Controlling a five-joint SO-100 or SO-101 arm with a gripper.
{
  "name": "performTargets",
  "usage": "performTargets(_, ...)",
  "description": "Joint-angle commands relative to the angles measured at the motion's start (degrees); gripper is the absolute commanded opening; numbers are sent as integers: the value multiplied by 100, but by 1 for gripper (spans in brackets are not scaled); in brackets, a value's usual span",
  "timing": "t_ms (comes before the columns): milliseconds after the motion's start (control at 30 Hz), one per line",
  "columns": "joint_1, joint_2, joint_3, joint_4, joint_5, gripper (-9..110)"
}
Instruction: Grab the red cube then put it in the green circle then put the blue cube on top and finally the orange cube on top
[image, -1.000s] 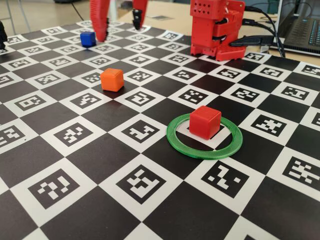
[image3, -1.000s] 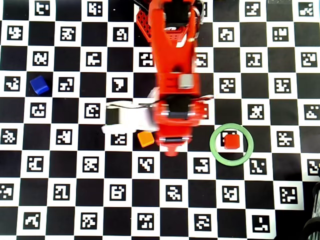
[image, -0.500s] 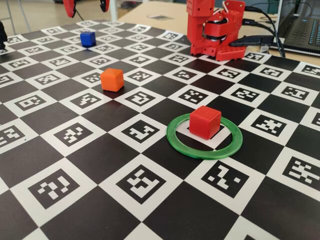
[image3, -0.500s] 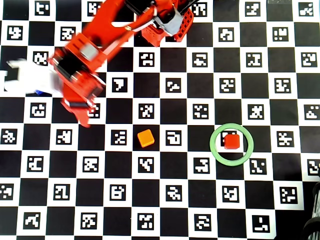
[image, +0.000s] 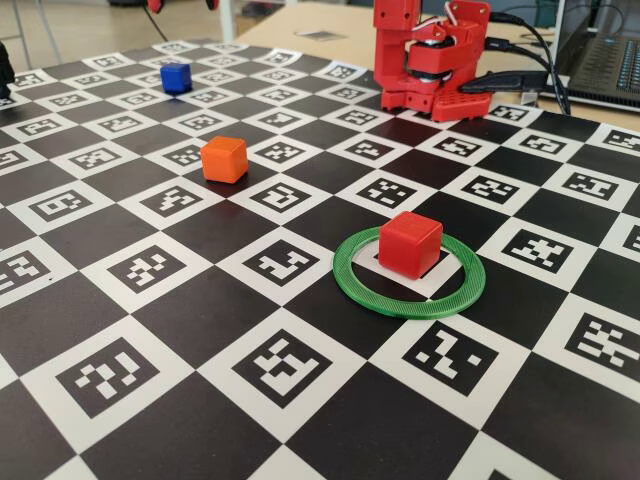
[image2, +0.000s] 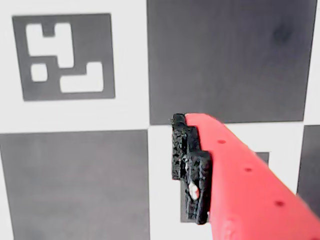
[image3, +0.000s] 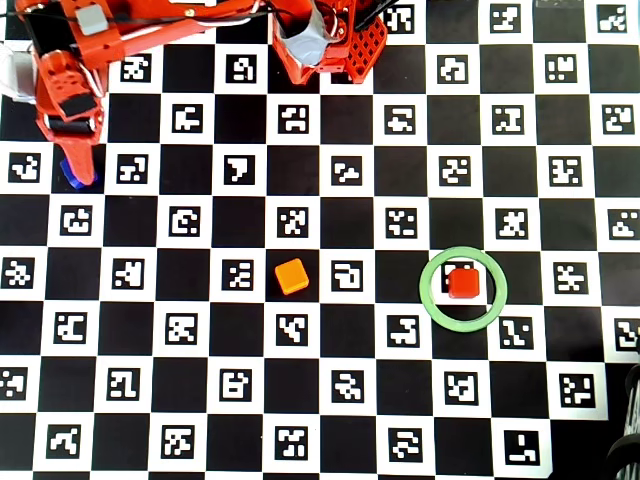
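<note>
Arm (image3: 150, 20) reaches far left in the overhead view, your gripper (image3: 78, 170) pointing down over the blue cube (image: 176, 77). I cannot tell if its fingers are apart. Red cube (image3: 462, 281) sits inside the green circle (image3: 430, 300); orange cube (image3: 291, 276) sits alone, well apart.

Fixed view: low, oblique, near bench (image: 300, 440) front edge, facing arm base (image: 430, 60) at far side. Overhead view: straight down, whole checkerboard, base at top edge. Both share green circle (image3: 463, 287), cubes. Wrist view: very close above board, looks down past one gripper finger (image2: 192, 175).
</note>
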Motion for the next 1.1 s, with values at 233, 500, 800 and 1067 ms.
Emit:
performTargets(233,-70,-237,-650,-290,-123,43)
performTargets(500,-176,-624,-554,-668,-299,43)
performTargets(800,-193,-984,-404,-1116,-360,43)
performTargets(1067,-167,-1099,18,-1617,-483,43)
